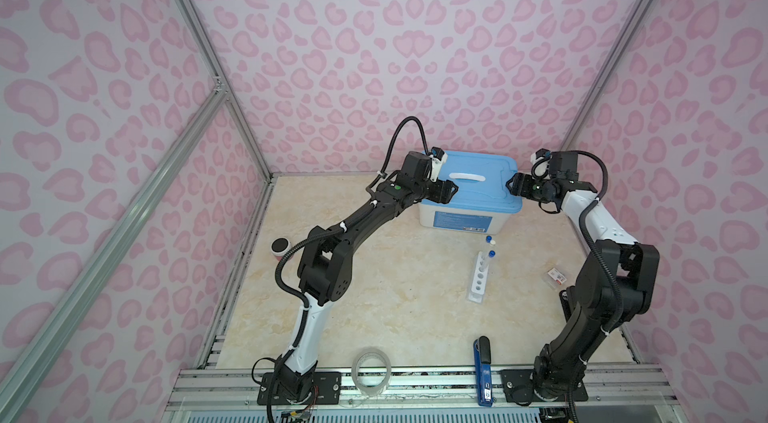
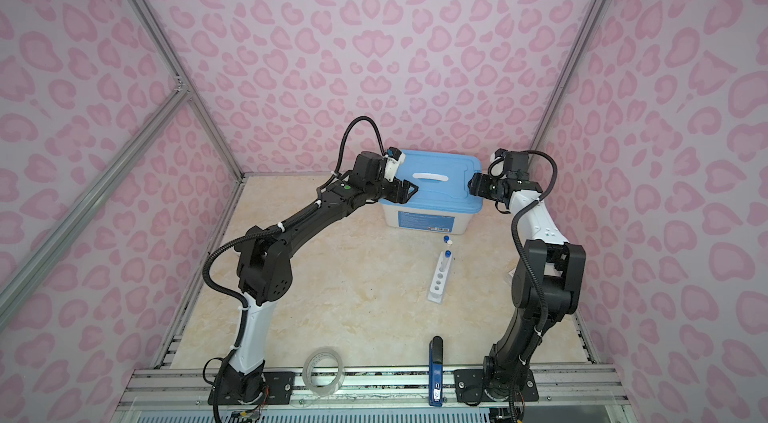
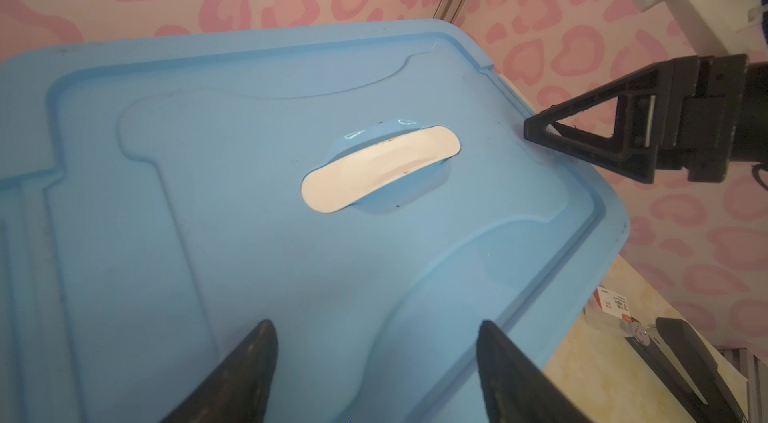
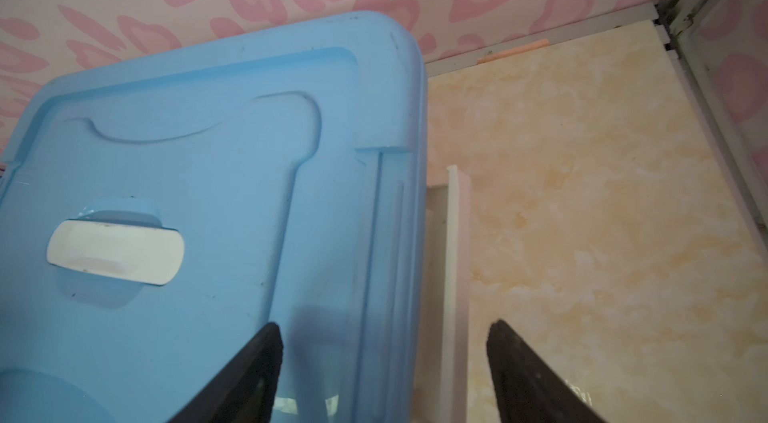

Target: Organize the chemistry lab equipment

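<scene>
A light blue plastic lid with a white oval handle sits on a white rectangular storage box at the back of a cream marble-patterned table. The left gripper hangs over the lid's left edge, its jaws spread and empty. The right gripper is at the lid's right edge. Its wrist view shows the jaws wide apart on either side of that edge, clasping nothing. In front of the box, right of centre, the white five-hole rack stands on the table, with one thin clear test tube with a blue cap upright in its farthest hole. A small blue-and-white capped item, too small to identify, lies between the rack and the box. A clear tape roll and a dark blue stapler rest at the table's front edge, well apart from the rack.
</scene>
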